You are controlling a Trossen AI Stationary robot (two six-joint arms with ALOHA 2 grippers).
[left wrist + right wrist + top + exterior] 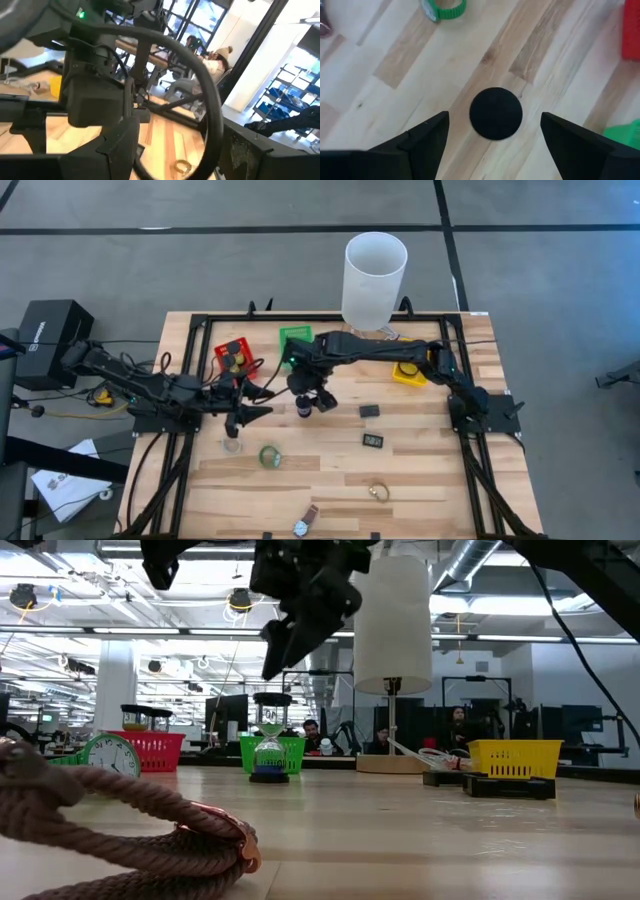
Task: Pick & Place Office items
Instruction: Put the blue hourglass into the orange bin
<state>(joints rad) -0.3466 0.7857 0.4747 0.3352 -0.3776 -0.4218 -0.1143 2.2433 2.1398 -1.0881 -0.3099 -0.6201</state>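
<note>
My right gripper (310, 398) is open and points down over an hourglass that stands upright on the table's middle. In the right wrist view the hourglass's round black top (496, 113) lies between and beyond the two fingers, untouched. My left gripper (252, 415) is open and empty just left of it, above the table. A clear disc (232, 445) and a green wristwatch lie on the table near it. Two small black blocks (370, 411) (373, 440), a ring (378, 492) and a wristwatch (305, 522) lie farther right and nearer.
A red bin (234, 356), a green bin (295, 340) and a yellow bin (410, 370) stand along the table's far side. A tall white cylinder (375, 278) stands at the far edge. A black frame borders the table. People sit in the room behind.
</note>
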